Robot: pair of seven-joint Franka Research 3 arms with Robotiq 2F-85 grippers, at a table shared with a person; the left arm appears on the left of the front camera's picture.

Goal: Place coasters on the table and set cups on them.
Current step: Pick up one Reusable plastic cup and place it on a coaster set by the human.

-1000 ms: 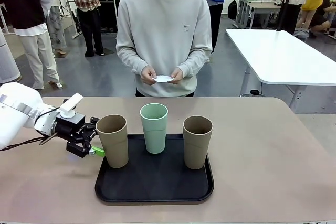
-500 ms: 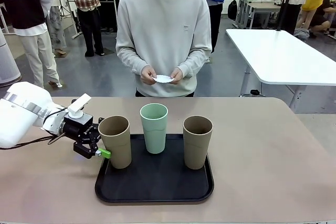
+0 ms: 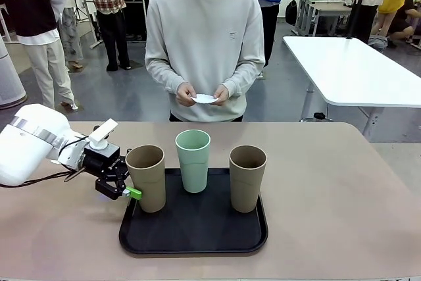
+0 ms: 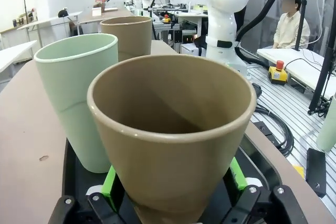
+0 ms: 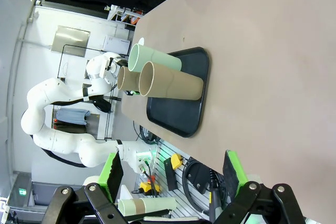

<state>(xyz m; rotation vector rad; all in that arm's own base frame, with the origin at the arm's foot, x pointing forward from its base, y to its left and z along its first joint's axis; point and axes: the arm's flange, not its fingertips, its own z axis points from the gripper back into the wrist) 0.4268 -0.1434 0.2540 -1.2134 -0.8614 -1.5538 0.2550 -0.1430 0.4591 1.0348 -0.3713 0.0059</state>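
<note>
Left jaws astride the lower wall of the nearest tall tan-brown matte tumbler [image 4: 168, 129], with a green pad [image 4: 109, 182] on each side; whether the pads already press the wall cannot be told. The pale mint-green tumbler [image 4: 73, 108] stands just beside and beyond the jaws, and the second tan-brown tumbler [image 4: 126, 32] farther beyond. All three stand on the black rounded-square tray [image 3: 197, 228]. A sound grasp would likely close squarely across the tumbler, then lift straight up, clear of the tray rim and the mint neighbour. The small white paper coaster [image 3: 204, 99] is in the person's hands [image 3: 186, 93], far beyond the jaws, not yet on the beige counter [image 3: 342, 195]. Right jaws stand apart and empty, well away from the tray
</note>
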